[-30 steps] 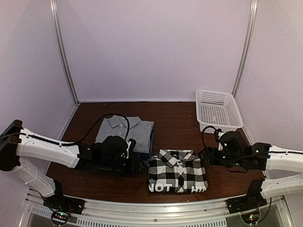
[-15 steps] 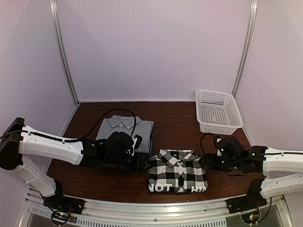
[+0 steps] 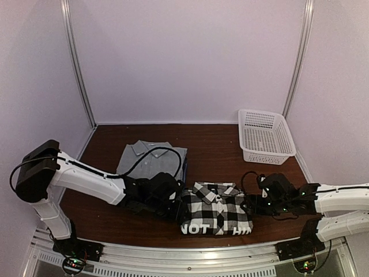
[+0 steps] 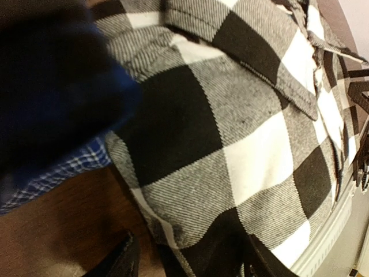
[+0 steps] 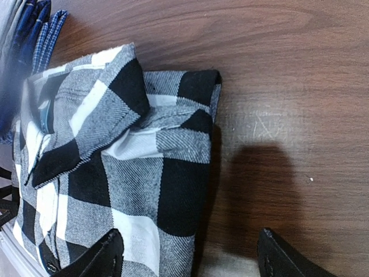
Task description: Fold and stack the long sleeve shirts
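From above, you see both arms have closed in on the folded black-and-white check shirt (image 3: 216, 210) near the table (image 3: 219, 153) front. The left gripper (image 3: 174, 203) and right gripper (image 3: 252, 205) flank it, and the grey shirt (image 3: 151, 157) lies behind.

Left wrist: your fingers (image 4: 125, 261) stand spread with the shirt's edge between them, nothing pinched.

Right wrist: the jaws are spread astride the shirt's side. You look set to grasp it for stacking.

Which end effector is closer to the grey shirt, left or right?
Left. The left end effector sits just in front of the grey shirt, at the left edge of the checked shirt; the right end effector is across that shirt, at its right edge.
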